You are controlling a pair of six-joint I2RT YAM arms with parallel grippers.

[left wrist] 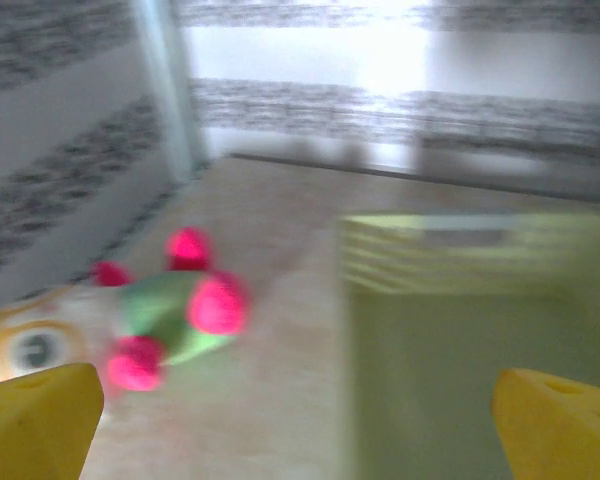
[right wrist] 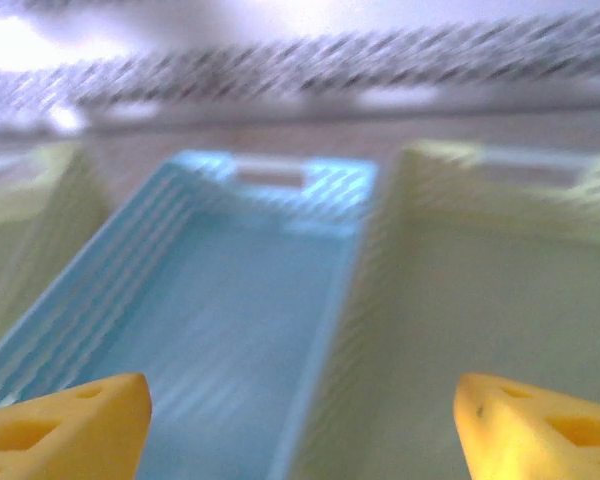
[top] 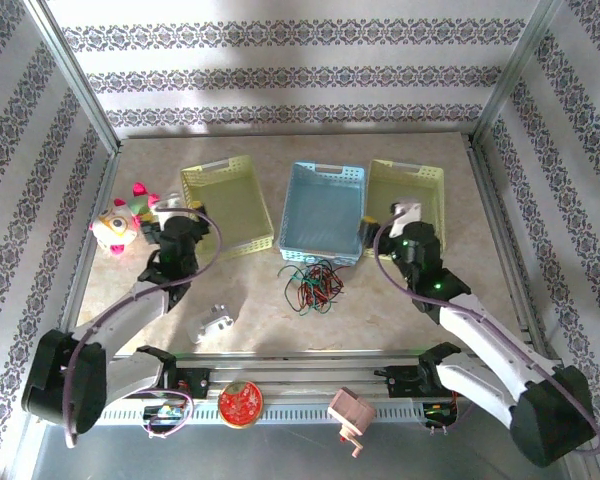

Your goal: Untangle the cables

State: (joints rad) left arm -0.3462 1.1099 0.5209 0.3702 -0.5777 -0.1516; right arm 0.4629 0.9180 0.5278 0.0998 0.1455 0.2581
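Note:
The cables (top: 312, 283) lie as one tangle of thin red, green and black wires on the table, just in front of the blue basket (top: 323, 212). My left gripper (top: 172, 210) hovers far to their left, between the plush toy and the left yellow basket. In the left wrist view the left gripper (left wrist: 300, 430) is open, its yellow fingertips (left wrist: 40, 420) wide apart with nothing between them. My right gripper (top: 404, 215) hangs over the near edge of the right yellow basket (top: 405, 195). Seen from the right wrist, the right gripper (right wrist: 300, 430) is open and empty.
A plush toy (top: 120, 222) (left wrist: 160, 310) lies at the left wall beside the left yellow basket (top: 227, 205) (left wrist: 480, 340). A small white object (top: 215, 322) rests near the front. A red disc (top: 240, 403) and a pink object (top: 350, 412) sit on the front rail.

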